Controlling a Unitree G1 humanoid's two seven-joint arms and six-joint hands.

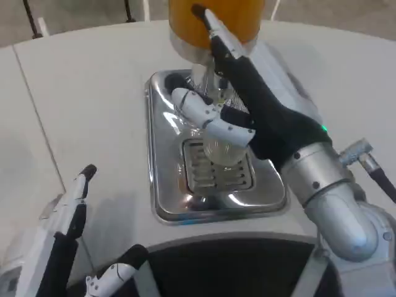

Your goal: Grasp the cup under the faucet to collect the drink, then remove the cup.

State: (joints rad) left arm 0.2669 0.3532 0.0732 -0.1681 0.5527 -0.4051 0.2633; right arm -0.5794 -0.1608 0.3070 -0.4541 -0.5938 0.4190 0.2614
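Head view, right robot hand (247, 105) open above clear cup (219, 145), ribbed steel tray (164, 192)

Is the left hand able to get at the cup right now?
Probably not easily: the right hand is open above the clear cup on the steel drip tray, blocking that side, while the left hand waits open nearby.

Bright, even light; glare on steel tray (162, 204)

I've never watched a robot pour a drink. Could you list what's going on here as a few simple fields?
Right hand: open above the clear cup
Cup: on the metal drip tray, below the orange drink dispenser
Left hand: holds nothing, fingers apart, over the white table
Drink in cup: cannot tell
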